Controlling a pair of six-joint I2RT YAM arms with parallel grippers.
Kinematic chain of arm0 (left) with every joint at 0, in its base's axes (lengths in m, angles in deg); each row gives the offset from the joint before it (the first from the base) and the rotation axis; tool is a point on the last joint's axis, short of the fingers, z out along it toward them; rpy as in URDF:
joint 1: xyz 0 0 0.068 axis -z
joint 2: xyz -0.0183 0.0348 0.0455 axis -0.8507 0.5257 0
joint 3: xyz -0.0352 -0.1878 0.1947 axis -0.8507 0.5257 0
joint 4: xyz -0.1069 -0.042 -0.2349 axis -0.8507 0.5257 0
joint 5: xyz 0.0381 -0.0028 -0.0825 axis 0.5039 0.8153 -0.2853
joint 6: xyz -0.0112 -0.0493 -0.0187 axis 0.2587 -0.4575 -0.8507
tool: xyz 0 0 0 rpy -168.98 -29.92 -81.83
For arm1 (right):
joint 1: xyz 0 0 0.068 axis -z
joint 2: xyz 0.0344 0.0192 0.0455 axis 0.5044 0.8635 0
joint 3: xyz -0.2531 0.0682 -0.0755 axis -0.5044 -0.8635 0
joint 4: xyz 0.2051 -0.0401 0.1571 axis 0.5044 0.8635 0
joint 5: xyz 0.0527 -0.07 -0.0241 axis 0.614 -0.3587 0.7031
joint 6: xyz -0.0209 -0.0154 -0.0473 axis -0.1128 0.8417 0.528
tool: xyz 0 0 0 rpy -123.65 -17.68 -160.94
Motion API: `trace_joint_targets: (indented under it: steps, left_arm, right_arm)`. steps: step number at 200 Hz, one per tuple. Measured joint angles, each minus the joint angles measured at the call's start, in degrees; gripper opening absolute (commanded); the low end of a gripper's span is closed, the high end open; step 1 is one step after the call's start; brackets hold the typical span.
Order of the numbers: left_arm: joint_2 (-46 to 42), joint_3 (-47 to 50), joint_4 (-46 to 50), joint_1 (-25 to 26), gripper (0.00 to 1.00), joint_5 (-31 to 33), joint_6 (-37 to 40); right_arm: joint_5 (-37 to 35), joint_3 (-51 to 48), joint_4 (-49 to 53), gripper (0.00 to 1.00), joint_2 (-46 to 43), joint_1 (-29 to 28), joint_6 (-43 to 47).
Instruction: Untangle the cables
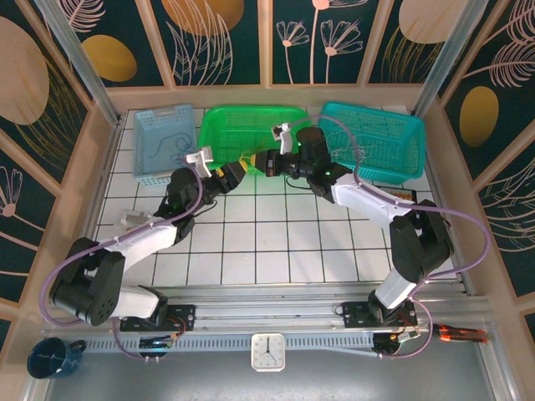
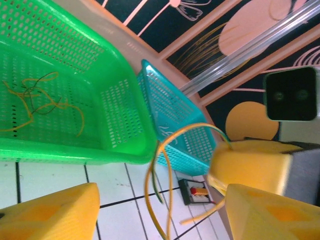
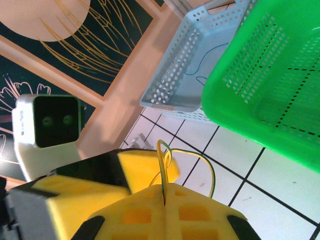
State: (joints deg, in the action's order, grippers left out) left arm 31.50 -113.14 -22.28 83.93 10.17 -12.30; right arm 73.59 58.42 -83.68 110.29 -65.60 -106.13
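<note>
Three baskets (image 1: 251,109), one yellow cable (image 3: 212,175) pinched (right hand (image 3: 165,188))

The left gripper (image 1: 236,175) and right gripper (image 1: 261,164) are hovering close together, just in front of the green basket (image 1: 251,117). A blue basket (image 1: 146,167) is sitting to its left, holding a thin cable (image 1: 173,140), and a teal basket (image 1: 393,142) is sitting to its right.

The cable (image 2: 195,124) runs off the left wrist view's bottom edge; from above, between left tool (image 1: 231,175) and right tool (image 1: 261,164), it is too small to trace.
</note>
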Motion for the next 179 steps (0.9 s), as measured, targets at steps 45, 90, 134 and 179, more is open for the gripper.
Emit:
trace_joint_targets:
  steps: [45,90,134,179]
  left_arm:
    - [2.6,-1.4,5.9,0.5,0.5,3.5,0.6]
    - [3.5,-1.7,9.7,0.5,0.51,8.2,1.1]
    - [3.5,-1.7,10.5,0.5,0.6,12.9,1.0]
    - [3.4,-0.8,8.6,0.5,0.48,15.3,0.4]
  right_arm:
    - [0.0,0.0,0.0,0.0,0.0,-1.2,0.0]
    - [0.0,0.0,0.0,0.0,0.0,-3.0,0.0]
    - [-0.1,0.0,0.0,0.0,-0.4,-4.5,-0.7]
    - [-0.2,-0.5,-0.4,0.0,-0.7,-4.8,-2.0]
